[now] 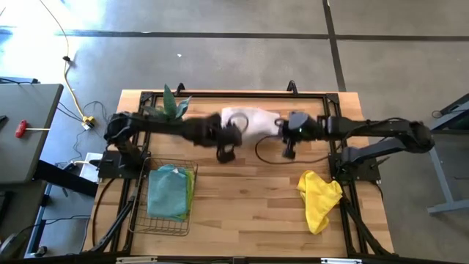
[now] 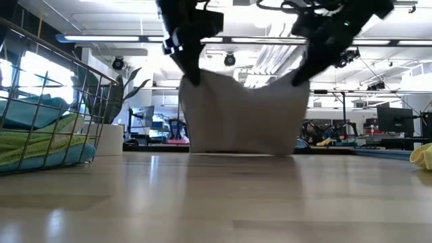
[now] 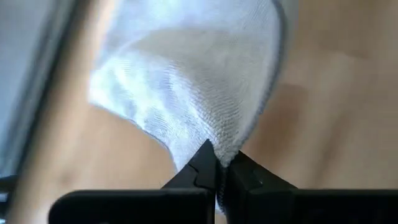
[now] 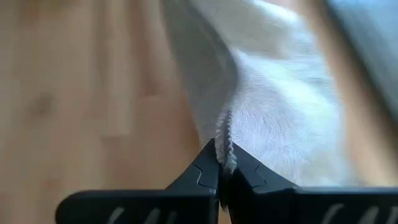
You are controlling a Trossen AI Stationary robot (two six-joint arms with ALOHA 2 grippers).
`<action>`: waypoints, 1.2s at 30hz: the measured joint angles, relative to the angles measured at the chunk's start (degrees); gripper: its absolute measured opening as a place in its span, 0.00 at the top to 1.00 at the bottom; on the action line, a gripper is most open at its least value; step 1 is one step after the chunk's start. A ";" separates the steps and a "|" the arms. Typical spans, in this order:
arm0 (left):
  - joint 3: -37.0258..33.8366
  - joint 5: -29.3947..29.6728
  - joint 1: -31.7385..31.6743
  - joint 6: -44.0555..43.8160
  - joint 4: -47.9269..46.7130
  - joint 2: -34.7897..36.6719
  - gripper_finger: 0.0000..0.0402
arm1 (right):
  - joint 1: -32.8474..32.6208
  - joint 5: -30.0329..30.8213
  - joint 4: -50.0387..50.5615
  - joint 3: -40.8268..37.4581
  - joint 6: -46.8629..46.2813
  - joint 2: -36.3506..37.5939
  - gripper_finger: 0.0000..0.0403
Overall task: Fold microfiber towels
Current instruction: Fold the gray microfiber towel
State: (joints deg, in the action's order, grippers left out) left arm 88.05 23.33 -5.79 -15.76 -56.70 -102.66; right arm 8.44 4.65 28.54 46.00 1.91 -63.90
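Both arms hold the grey towel [image 2: 243,115] up, its lower edge on the bench [image 2: 216,196]. Left fingers [image 3: 205,165] pinch one top corner. Right fingers [image 4: 208,165] pinch the other.

Overhead, table-level, two close wrist views

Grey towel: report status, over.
Left gripper and right gripper shut on grey towel corners. Towel hangs, hem on table. Nothing blocking.
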 joint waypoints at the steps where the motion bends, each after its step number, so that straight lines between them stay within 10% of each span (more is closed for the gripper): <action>1: -1.83 -1.69 1.57 -1.32 1.97 -0.07 1.00 | -1.57 -1.51 -1.43 -1.78 -2.32 0.05 1.00; 8: -11.58 -5.93 12.66 -10.72 10.93 -0.32 1.00 | -14.43 -7.02 -18.65 -16.30 -18.67 0.09 1.00; 19: -13.31 -6.35 20.76 -19.49 18.62 -0.24 1.00 | -31.50 2.43 -33.77 -22.10 -34.73 -0.81 1.00; 36: -11.73 -8.13 9.07 -0.08 12.49 -9.15 1.00 | -25.01 4.30 -29.87 -22.07 -27.93 -6.08 1.00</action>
State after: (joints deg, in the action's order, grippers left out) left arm 76.31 15.20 3.29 -15.83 -44.21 -111.80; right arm -16.57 8.96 -1.33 23.93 -26.02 -69.98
